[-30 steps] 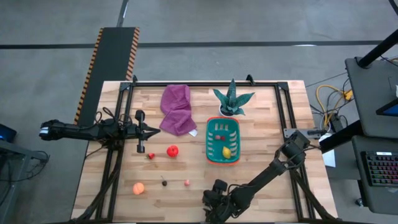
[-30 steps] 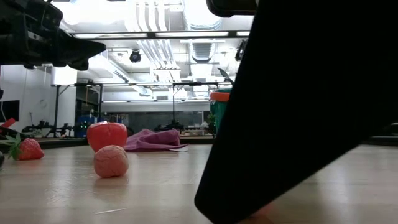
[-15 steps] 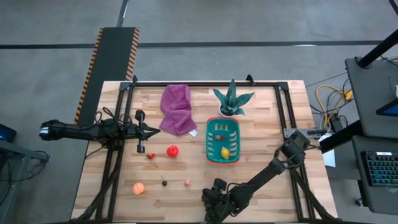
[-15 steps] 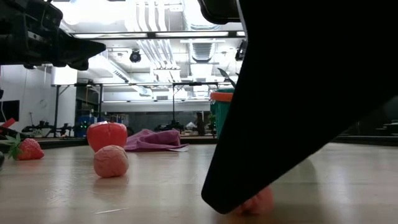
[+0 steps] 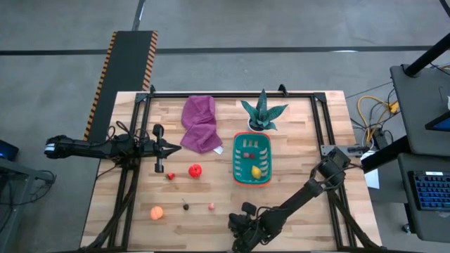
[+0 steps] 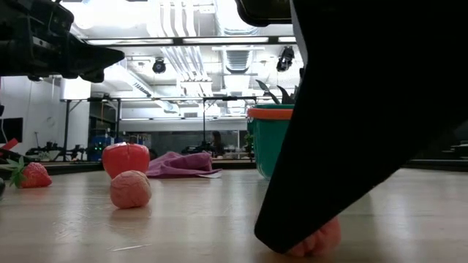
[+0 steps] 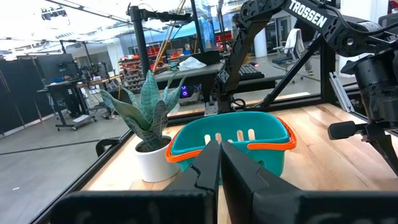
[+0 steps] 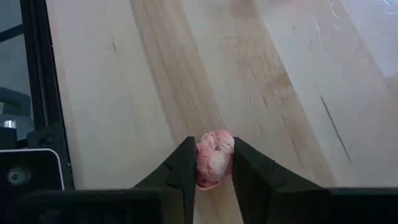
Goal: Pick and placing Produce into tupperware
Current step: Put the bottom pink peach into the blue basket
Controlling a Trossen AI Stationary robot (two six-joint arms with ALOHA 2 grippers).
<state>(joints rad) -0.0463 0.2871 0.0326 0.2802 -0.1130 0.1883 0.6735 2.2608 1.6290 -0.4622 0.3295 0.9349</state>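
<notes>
My right gripper (image 8: 212,163) has its jaws clamped on a small pink fruit (image 8: 214,157), low on the wooden surface (image 5: 295,190) at its near edge. Farther in I see another pink piece (image 5: 211,206), a dark piece (image 5: 185,206), the orange ball (image 5: 156,212), a red fruit (image 5: 195,169) and a strawberry (image 5: 171,176). The teal basket (image 5: 239,173) sits right of centre with the lemon (image 5: 256,171) inside. My left gripper (image 7: 219,163) waits at the left side, jaws together.

Right hand (image 8: 214,163) low at the near edge, fingers pinched; left hand (image 5: 177,147) closed, hovering.
</notes>
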